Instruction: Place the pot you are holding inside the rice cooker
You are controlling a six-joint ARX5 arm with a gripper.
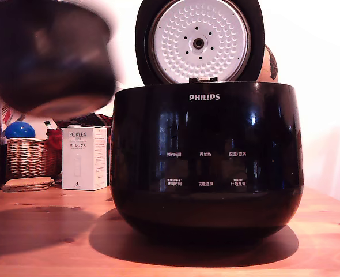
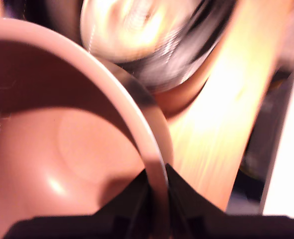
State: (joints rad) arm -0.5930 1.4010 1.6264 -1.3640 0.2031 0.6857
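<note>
Pot (image 1: 49,57) hangs in the air at the exterior view's upper left, blurred, tilted, its rounded bottom facing down and toward the camera. It's clear of the table (image 1: 55,242) and just to the left of the rice cooker (image 1: 207,156), w/ its base somewhat below the cooker's top edge. Shadow of it falls on the wood below, near the table's left edge.

Wrist view: gripper (image 2: 157,186) is clamped on the pot's rim (image 2: 137,114), one dark finger (image 2: 129,199) inside the wall and the other outside, rim running between them. Pot interior looks reddish-brown in this light, w/ a faint round mark on the bottom and a small glare spot. Beyond the rim, blurred: the cooker's silver inside and a strip of bright wood.

Rice cooker sits on the table, centre to right in the exterior view, glossy black, PHILIPS on front, white button labels in two rows. Lid (image 1: 199,40) stands open, upright behind the body, dimpled white plate facing the camera.

Behind, toward the table's back-left: white PORLEX box (image 1: 85,158) standing upright, wicker basket (image 1: 29,157) just left of it w/ a blue ball (image 1: 19,130) showing behind it, flat cork-coloured coasters (image 1: 27,184) in front of the basket. Glass jar at the far left edge, contents dark, can't tell what.
</note>
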